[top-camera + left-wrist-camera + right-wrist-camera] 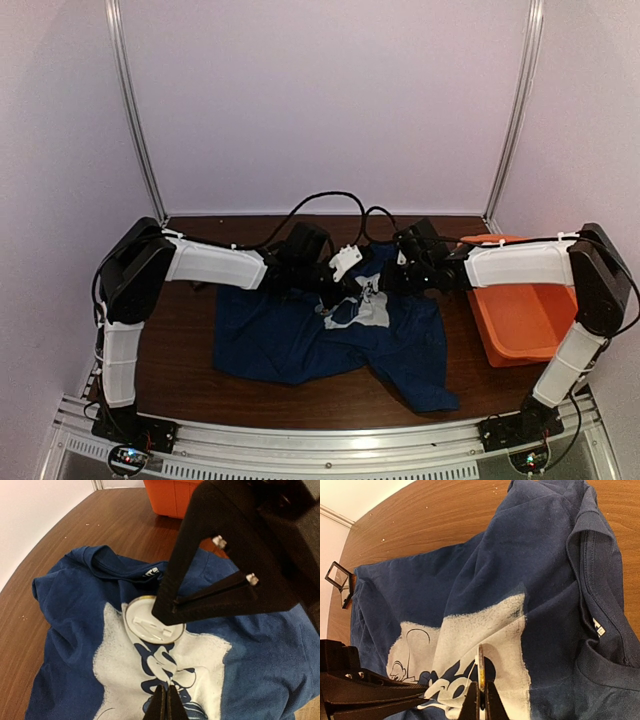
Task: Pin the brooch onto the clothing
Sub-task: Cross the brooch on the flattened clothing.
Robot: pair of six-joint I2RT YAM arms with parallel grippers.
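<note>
Sitting at the right edge of the table (180, 345), an orange tub (520, 322) shows only plain orange plastic on the part of its inside that can be seen. A small black box (340, 581) lies on the wood just beside the shirt's edge with its lid raised. What it holds is too small to tell.

The navy T-shirt (290, 345) lies rumpled in the middle of the table, chest print (120, 660) facing up. Both arms reach in from either side and meet over that print. The right gripper (481, 692) is closed on the brooch (149, 625), pinching its rim. From the right wrist the brooch appears edge-on between the fingertips, and from the left wrist it appears as a pale round disc with its pin side showing. The disc sits at the top edge of the white print, just below the collar. Whether it touches the cloth cannot be told.

The left gripper (165, 695) has its fingers pressed together, tips low over the cartoon mouse, near the brooch. Whether any fabric is caught between them cannot be told.

From above, the two wrists and their black cables (325, 200) hide the collar and the brooch. The table is dark brown wood with pale specks, set against plain white walls (320, 100) with metal corner posts (135, 110).
</note>
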